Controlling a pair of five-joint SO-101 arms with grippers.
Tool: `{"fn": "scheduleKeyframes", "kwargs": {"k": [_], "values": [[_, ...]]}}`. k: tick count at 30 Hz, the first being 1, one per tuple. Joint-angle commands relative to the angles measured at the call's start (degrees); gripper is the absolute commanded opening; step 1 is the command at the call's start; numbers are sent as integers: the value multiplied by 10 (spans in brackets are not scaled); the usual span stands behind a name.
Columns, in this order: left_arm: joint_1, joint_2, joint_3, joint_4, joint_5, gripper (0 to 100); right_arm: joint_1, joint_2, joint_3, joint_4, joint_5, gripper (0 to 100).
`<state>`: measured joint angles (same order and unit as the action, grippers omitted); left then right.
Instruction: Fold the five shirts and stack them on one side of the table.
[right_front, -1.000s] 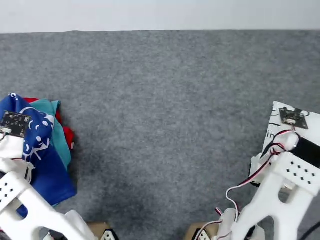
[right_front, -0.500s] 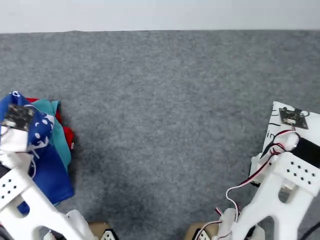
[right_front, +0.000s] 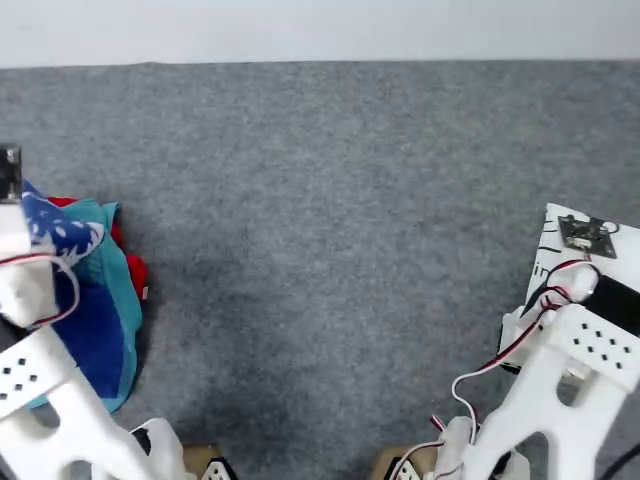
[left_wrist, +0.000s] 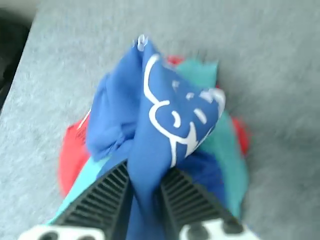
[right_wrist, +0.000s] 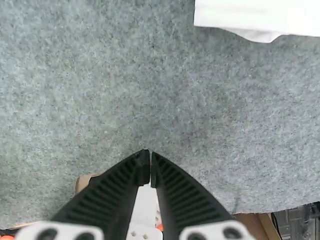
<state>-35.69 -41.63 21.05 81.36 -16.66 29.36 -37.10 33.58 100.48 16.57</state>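
Grey tabletop (right_front: 330, 200) shows the left gripper (left_wrist: 146, 172) clamping the blue shirt (left_wrist: 170, 115) over the red-and-teal stack (right_front: 122, 285), while the right gripper (right_wrist: 150, 159) is pinched empty and the white shirt (right_wrist: 250, 15) is not yet stacked.

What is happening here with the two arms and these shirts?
The left gripper is shut on the blue shirt, pinching a fold of it above a pile with a teal shirt and a red shirt at the left side of the table. The right gripper is shut and holds nothing; it hangs over bare table near a white shirt at the right side.
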Motion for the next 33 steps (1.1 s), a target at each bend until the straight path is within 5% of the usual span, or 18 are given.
{"fn": "scheduleKeyframes", "kwargs": {"k": [1,9,14,21,27,33], "values": [[96,-13,-48,2,63,6,-7,-15,-4,24,-4,9],[356,-10,-93,-47,123,6,-7,-15,-4,24,-4,9],[460,-8,-57,-135,133,6,-7,-15,-4,24,-4,9],[548,-9,18,-195,128,6,-7,-14,-4,24,-4,9],[554,-13,112,-193,127,9,-7,-11,-4,24,-4,9],[553,-14,114,-64,106,164,-9,-11,-4,24,-4,9]]}}
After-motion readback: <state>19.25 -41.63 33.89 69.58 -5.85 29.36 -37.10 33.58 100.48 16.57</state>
